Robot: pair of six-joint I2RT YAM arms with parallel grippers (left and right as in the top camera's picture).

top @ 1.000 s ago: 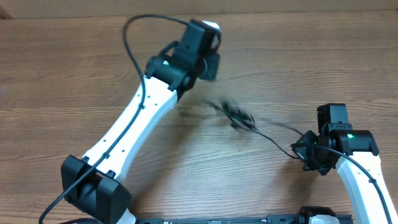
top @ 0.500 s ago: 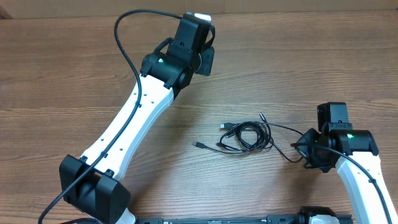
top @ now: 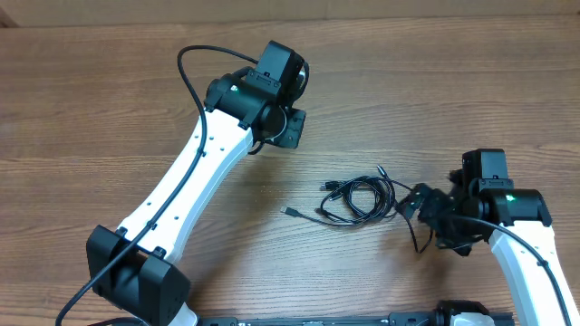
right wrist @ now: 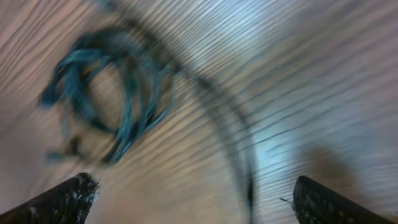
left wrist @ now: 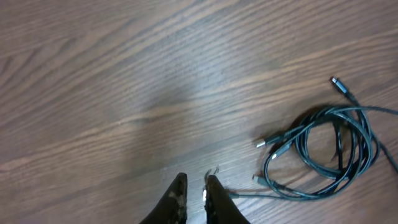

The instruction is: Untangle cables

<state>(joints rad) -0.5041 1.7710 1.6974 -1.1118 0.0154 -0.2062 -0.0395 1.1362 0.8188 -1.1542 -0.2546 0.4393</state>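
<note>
No readable text, labels, brands or numbers in any view. Nothing legible on the cables [top: 358, 199], the arm housings [top: 195, 181] or the wooden table [top: 91, 91]. Right wrist view is too blurred to read.

The cables [top: 358, 199] lie coiled on the tabletop [top: 91, 109], right of centre and toward its near edge. The left pincer [top: 288, 129] hangs behind and left of them, well apart. The right pincer [top: 421, 206] is just beside the coil's right side.
</note>
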